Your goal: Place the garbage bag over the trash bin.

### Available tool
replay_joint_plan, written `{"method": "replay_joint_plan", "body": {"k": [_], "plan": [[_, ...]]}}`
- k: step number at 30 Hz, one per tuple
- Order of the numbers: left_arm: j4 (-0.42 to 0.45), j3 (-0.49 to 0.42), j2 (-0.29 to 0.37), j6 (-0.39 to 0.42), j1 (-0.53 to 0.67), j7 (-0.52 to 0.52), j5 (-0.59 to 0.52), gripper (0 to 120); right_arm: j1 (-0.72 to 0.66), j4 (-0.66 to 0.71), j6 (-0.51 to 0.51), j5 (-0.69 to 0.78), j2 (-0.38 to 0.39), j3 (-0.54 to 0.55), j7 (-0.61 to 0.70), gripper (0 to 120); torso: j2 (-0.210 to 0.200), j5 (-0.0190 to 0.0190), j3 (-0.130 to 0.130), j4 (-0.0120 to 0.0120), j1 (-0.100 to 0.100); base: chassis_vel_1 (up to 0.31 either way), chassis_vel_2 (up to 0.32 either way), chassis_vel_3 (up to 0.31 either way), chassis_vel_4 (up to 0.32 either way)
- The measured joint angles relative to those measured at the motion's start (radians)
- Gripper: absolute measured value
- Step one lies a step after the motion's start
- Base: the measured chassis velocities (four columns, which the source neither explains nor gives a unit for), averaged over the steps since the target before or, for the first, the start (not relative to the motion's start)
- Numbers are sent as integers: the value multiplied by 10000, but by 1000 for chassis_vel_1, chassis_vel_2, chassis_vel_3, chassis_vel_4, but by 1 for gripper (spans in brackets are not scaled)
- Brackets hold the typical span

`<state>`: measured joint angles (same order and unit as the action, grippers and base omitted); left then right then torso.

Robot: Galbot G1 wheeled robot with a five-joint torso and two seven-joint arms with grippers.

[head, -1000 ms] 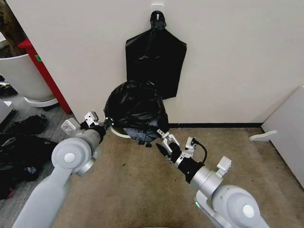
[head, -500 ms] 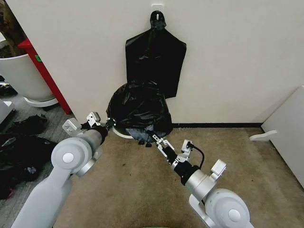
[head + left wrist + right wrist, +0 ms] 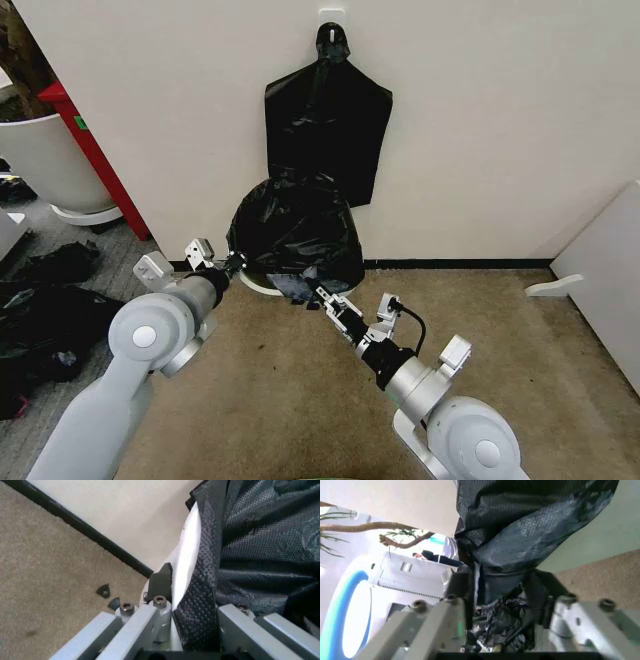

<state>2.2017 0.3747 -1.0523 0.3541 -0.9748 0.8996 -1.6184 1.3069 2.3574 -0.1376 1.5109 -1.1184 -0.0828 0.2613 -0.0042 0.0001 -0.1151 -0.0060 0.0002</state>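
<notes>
So the garbage bag [image 3: 295, 232] is sitting bunched up over the trash bin [image 3: 262, 285], which is standing on the carpet right against the wall, directly under the flat black bag [image 3: 328, 140] hanging from a hook. Most of the bin is hiding under the plastic, with just a sliver of cream-white rim and side peeking out at the lower left of the bag. The left end effector [image 3: 229, 262] is working at that exposed side of the bin, and in the left wrist view its fingers are sitting narrowly apart, one on each side of the bag's edge [image 3: 200, 603] where it runs down along the white bin wall [image 3: 187, 560], so I'd say it's pinching the film there. The right end effector [image 3: 322, 297] is reaching in at the front lower hem of the bag, on the bin's other side; its wrist view has dark plastic [image 3: 520, 528] bunched between the two fingers, which are closing, and I honestly can't tell if it's gripping or just poking in. Progress-wise I'd call it well along: bag's on top and draped, but the left rim is uncovered, so tugging the hem down evenly all round looks like what's left.
</notes>
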Motion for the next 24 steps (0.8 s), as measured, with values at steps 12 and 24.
{"method": "replay_joint_plan", "body": {"k": [12,24], "plan": [[-118,29,-101,32,54,-47,28,1,5,94,-49,-192,112,141,-77,0,0,0,0,0,0,0,0,0,0],[-78,52,-129,105,60,-140,28,1,103,115,-549,-571,574,474,-142,0,0,0,0,0,0,0,0,0,0]]}}
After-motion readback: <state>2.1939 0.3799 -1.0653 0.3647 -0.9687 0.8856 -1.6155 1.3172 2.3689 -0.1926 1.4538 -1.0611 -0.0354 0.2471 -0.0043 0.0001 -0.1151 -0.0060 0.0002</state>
